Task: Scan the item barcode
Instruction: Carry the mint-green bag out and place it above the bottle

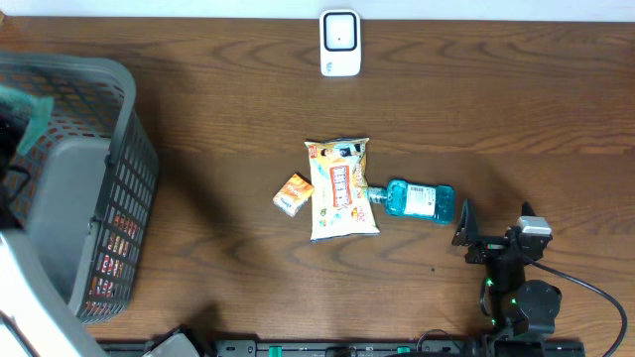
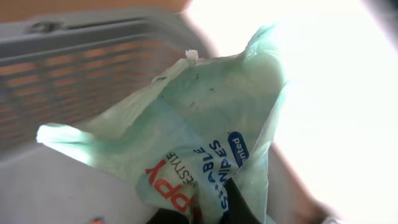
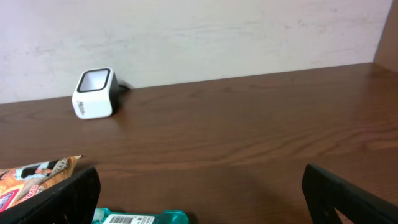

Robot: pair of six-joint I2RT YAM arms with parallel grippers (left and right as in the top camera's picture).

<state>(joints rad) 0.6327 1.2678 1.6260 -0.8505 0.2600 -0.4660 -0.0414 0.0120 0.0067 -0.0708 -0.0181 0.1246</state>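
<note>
Green bag (image 2: 186, 124) pinched by left claw (image 2: 217, 208) at the basket (image 1: 119, 198); right claw (image 3: 202, 199) spread, well apart from the basket. Pickup step; next likely: lift it out, present it to scanner (image 1: 339, 42)

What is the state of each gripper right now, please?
Left gripper: closed, holding the pale green plastic bag.
Right gripper: open, holding nothing.

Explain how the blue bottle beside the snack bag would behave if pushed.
The small blue clear-plastic bottle lies on its side, so it should not tip but might roll. Blue liquid seems to fill it: probably heavy for its size. Its cap end meets the orange-and-white snack bag, likely shifting it too.
</note>
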